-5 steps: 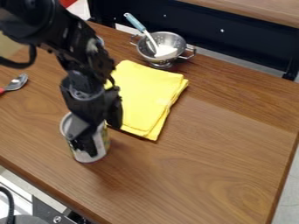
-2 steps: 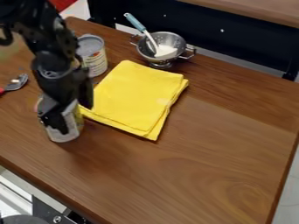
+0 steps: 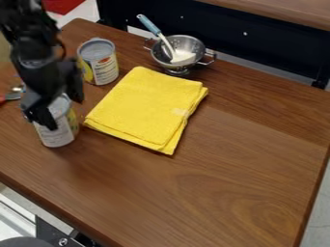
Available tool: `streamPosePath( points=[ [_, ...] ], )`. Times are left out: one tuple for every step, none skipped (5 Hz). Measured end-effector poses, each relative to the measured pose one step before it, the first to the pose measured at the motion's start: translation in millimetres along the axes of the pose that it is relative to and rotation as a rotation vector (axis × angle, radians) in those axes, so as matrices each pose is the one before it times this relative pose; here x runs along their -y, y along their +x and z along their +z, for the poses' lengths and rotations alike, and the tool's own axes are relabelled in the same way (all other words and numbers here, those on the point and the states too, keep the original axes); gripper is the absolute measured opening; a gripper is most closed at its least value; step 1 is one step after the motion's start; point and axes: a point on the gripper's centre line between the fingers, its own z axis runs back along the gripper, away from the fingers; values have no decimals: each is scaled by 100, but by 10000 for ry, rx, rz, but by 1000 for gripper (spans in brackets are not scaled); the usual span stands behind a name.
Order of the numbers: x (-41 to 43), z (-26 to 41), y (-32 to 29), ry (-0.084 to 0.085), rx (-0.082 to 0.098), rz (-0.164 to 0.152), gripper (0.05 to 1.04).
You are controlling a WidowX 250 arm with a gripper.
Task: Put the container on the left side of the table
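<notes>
From where I sit at the controls, the folded yellow cloth (image 3: 147, 108) is my best marker, lying on the wood-grain table (image 3: 245, 188). My gripper (image 3: 59, 103) hangs just off the cloth's left corner, with the black arm (image 3: 35, 46) coming down to it from the upper left of my view. I have the jaws open about the upper part of a labelled metal can (image 3: 58, 132), one finger (image 3: 43, 117) across its near face and the other at its far right side. That can is my container: it is left of the cloth, just beside the left corner but not touching it, and roughly upright. I can't tell whether its base is resting on the tabletop or slightly raised. A second metal can (image 3: 103, 72), with a grey top and a yellow patch on its label, stands upright beyond the cloth's left edge, near it but apart. Past the cloth's far edge I see a small metal colander (image 3: 192, 44) with looped handles, and in it leans a utensil with a blue handle (image 3: 148, 23) and a white head (image 3: 183, 57). Farther left of the cloth than my can, and partly hidden behind the gripper, lies a metal spoon (image 3: 17, 89) with a red handle (image 3: 3, 99).
</notes>
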Motion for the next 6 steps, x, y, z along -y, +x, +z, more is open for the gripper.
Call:
streamPosePath(
  points=[
    [763,1210,1232,170,-36,223,998],
    [787,783,-949,256,-299,-667,998],
    [1127,716,-1884,511,25,-573,998],
    [1227,1209,-1523,-110,419,-1246,998],
    [1223,1171,-470,-988,288,-2353,998],
    [875,7,-499,-259,21,-2488,998]
  ],
)
